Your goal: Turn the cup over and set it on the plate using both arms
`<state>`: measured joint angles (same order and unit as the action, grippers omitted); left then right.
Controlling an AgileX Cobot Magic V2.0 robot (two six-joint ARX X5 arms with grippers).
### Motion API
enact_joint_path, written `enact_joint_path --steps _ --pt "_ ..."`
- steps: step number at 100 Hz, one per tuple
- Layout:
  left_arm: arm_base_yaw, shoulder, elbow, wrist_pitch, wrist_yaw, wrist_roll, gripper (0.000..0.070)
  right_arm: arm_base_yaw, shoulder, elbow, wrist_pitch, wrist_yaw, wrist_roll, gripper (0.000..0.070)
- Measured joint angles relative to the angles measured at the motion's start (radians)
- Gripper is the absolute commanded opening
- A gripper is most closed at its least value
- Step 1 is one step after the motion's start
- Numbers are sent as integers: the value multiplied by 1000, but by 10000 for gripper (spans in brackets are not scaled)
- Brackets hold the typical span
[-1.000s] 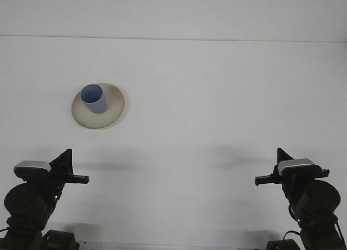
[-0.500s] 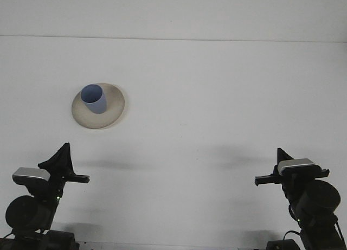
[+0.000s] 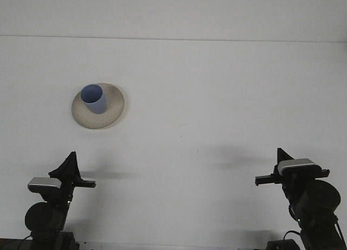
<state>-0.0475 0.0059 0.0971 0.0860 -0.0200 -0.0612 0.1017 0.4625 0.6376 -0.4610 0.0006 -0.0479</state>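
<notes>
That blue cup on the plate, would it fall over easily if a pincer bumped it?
Probably. The cup stands upright, taller than wide, so a sideways nudge may tip it. Its round wall suggests it would then roll, perhaps off the shallow plate. It looks thin and plain, likely light, so even a gentle push could slide it.

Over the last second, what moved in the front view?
Only the left arm: it shifted rightward and lower in frame, its gripper tip going from about level with the right's to slightly inward. Nothing was grasped or released. The right arm stayed put, and the blue cup stands mouth-up on the plate, both unmoved on the white table.
</notes>
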Motion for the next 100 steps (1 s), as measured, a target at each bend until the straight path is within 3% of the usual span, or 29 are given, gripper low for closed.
enact_joint_path --steps 26,100 --pt "11 1 -64 143 0 0 11 0 0 0 0 0 0 0" --pt "11 -2 -64 149 0 0 12 0 0 0 1 0 0 0"
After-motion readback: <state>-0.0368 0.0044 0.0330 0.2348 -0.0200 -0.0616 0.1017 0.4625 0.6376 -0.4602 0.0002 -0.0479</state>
